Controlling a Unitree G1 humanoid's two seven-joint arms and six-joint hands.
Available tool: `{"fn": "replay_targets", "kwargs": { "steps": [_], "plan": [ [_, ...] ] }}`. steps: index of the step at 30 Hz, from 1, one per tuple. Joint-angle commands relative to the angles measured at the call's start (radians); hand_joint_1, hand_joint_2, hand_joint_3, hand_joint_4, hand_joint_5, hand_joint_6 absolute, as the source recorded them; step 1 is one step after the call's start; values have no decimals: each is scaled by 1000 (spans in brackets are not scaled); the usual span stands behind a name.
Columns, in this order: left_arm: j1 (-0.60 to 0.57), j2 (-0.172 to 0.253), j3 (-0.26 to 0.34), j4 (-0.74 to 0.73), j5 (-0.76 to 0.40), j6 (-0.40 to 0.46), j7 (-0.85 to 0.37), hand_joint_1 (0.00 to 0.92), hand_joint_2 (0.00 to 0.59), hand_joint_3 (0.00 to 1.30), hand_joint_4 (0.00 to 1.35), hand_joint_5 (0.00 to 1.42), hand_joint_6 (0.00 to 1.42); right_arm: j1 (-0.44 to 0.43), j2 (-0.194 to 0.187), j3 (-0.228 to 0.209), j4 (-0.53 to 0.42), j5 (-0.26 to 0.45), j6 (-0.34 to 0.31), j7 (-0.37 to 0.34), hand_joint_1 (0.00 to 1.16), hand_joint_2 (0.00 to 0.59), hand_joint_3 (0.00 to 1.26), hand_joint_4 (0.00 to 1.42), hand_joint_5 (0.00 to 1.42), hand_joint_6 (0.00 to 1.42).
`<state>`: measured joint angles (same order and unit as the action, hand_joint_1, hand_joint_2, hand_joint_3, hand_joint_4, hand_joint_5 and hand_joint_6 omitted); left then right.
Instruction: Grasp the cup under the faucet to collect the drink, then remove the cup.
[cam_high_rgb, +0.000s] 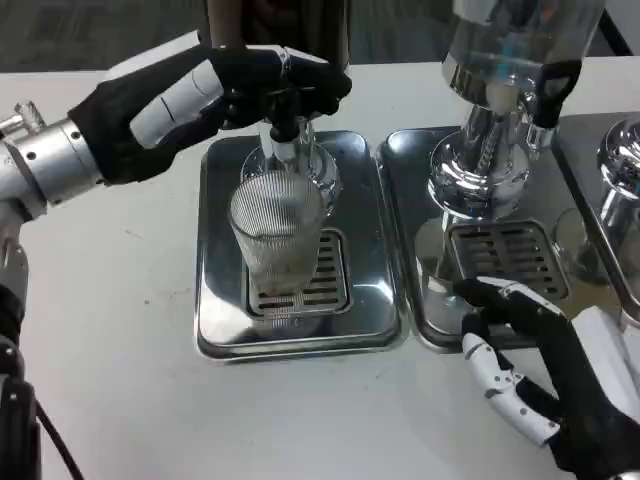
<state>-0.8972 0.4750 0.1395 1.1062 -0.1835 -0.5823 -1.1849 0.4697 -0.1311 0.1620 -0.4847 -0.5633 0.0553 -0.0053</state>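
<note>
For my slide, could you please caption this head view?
Left hand on the faucet lever above a ribbed glass cup on the drip tray; right hand hovers open nearby.

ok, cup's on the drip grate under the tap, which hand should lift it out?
Probably right. The left hand is up on the faucet above the ribbed cup. The right hand hovers open by the neighbouring tray, holding nothing.

Cup (277, 235) clear ribbed glass; tray (222, 320) polished steel (mirror-glossy); table (110, 330) matt white.
</note>
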Motion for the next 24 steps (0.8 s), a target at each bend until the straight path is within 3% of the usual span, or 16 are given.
{"fn": "replay_targets", "kwargs": {
  "steps": [1,7,14,24],
  "plan": [
    [24,11,-24,-13,27,-36,0,0,98,338,200,200,134,-35,8,-22,-18,35,39,16,390,462,309,268,278,231],
    [38,18,-49,-25,49,-112,33,0,96,335,194,193,134,-77,6,-30,-14,62,68,29,387,460,303,260,273,231],
    [49,20,-64,-28,50,-138,49,0,93,328,185,191,134,-117,5,-32,-8,85,95,39,366,461,288,243,260,227],
    [64,22,-77,-46,57,-196,73,0,90,322,181,179,146,-193,6,-35,10,142,147,66,370,402,234,182,222,180]
  ]
}}
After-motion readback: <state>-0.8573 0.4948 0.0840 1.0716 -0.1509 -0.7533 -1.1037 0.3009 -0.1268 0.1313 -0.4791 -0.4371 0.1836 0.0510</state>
